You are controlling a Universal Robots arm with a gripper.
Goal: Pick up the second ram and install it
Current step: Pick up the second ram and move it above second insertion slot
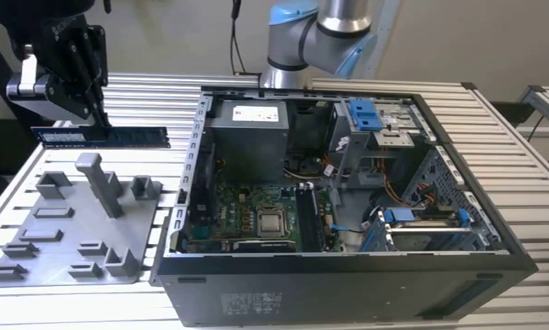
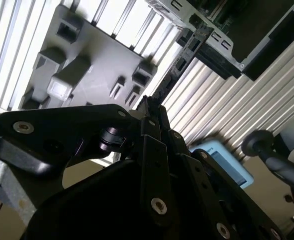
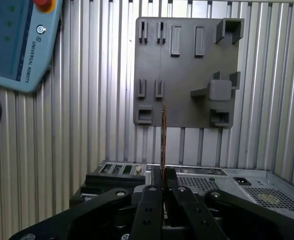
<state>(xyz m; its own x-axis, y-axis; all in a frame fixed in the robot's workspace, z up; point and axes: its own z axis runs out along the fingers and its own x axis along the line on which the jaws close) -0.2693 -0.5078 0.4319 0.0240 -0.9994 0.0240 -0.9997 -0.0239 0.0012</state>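
My hand (image 1: 99, 121) is clamped on the second ram (image 1: 128, 137), clear of the holder plate (image 1: 68, 237); I'd best keep it level

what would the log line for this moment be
claw: shut on memory stick | stick: in air, level, off the grey holder plate | computer case: open, stick not yet inside

A: What does the claw (image 3: 163, 182) hold?
B: A thin ram (image 3: 163, 135), seen edge-on, pinched tight.
A: What is past it?
B: A grey plate (image 3: 186, 75) with posts, flat on the striped tabletop (image 3: 97, 100). A blue remote (image 3: 17, 40) lies apart from the plate. A computer box (image 3: 226, 181) sits close to the claw.
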